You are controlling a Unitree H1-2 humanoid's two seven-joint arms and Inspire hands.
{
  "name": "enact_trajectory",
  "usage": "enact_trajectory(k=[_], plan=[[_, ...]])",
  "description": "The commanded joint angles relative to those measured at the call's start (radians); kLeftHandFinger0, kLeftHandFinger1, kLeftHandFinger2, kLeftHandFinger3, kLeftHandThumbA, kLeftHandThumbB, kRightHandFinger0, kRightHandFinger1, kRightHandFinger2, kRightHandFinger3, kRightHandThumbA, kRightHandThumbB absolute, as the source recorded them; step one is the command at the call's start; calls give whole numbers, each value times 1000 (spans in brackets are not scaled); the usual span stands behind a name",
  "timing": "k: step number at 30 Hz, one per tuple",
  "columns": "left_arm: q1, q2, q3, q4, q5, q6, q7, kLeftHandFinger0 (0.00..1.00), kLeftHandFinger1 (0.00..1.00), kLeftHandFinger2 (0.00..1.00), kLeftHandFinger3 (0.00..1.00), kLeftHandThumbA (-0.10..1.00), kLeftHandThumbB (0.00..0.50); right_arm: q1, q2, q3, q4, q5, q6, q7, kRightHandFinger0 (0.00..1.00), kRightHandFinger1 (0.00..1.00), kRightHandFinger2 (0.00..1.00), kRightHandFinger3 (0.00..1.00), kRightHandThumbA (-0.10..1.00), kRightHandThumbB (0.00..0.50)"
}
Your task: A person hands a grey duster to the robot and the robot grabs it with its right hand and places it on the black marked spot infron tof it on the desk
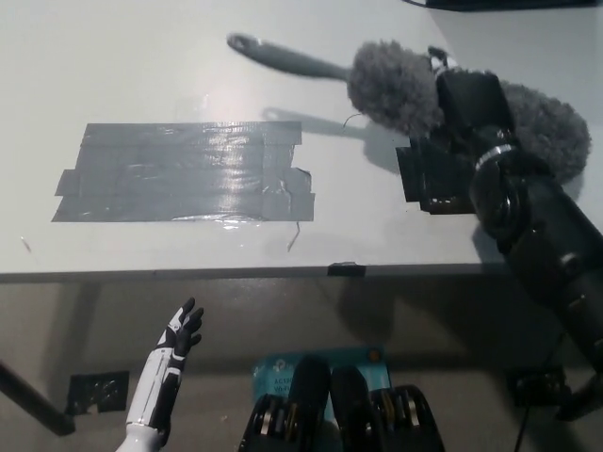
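— Where is the duster?

— The grey fluffy duster with the long grey plastic handle [405,89] is in my black right hand [462,132], raised above the white desk [141,56]. My hand is clenched around the fluffy head near its middle, so grey fluff bulges out on both sides of it: one rounded tuft toward the middle of the desk, another toward the desk's right edge. The handle sticks out to my left and away from me, ending in a rounded tip. It throws a shadow on the desk surface below it.

— And the marked spot?

— The small black patch lies flat on the desk, partly under my right hand and nearer the front edge. The duster is close to it; the shadow of the handle comes near the far right corner of the large grey taped patch. One loose strip end curls off at the grey patch's lower right corner.

— What about the other hand?

— My white left hand [179,330] rests low at my side, below the desk's front edge, holding nothing, fingers spread and pointing upward.

— Anything else on the desk?

— A small black tab [346,269] sits on the front edge.
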Motion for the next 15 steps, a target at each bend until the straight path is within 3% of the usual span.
enact_trajectory(k=[1,3,5,6,7,8,9,11,15], plan=[[-17,8,-1,-27,18,-8,11,1000,1000,1000,1000,1000,165,-71,-27,18,61,-11,-67,-11,16,547,961,792,-100,226],[-16,8,-1,-29,19,-8,11,1000,1000,1000,1000,1000,158,-68,-27,27,113,-3,-83,-5,51,575,969,774,-100,223],[-18,7,-4,-32,21,-3,9,1000,1000,1000,1000,1000,160,-62,-32,24,123,11,-65,28,53,531,887,744,-100,227],[-19,8,-4,-28,21,-7,8,1000,1000,1000,1000,1000,159,-63,-30,14,115,32,-28,96,136,575,891,775,29,243],[-18,9,-5,-29,21,-7,6,1000,1000,1000,1000,1000,152,-62,-29,-6,104,65,-14,149,312,664,894,833,145,281],[-22,9,-4,-27,21,-8,7,1000,1000,1000,1000,992,145,-66,-32,-24,94,103,-10,224,1000,1000,1000,1000,275,341],[-30,11,-4,-22,25,-12,9,1000,1000,1000,1000,986,146,-71,-40,-35,76,133,0,310,1000,1000,1000,1000,413,393],[-33,11,-4,-14,26,-15,9,1000,1000,1000,1000,981,153,-69,-45,-73,51,195,27,413,1000,1000,1000,1000,572,499],[-34,12,-3,-18,16,-4,2,1000,1000,1000,1000,954,148,-60,-56,-150,-20,323,66,575,1000,1000,1000,1000,735,500]])
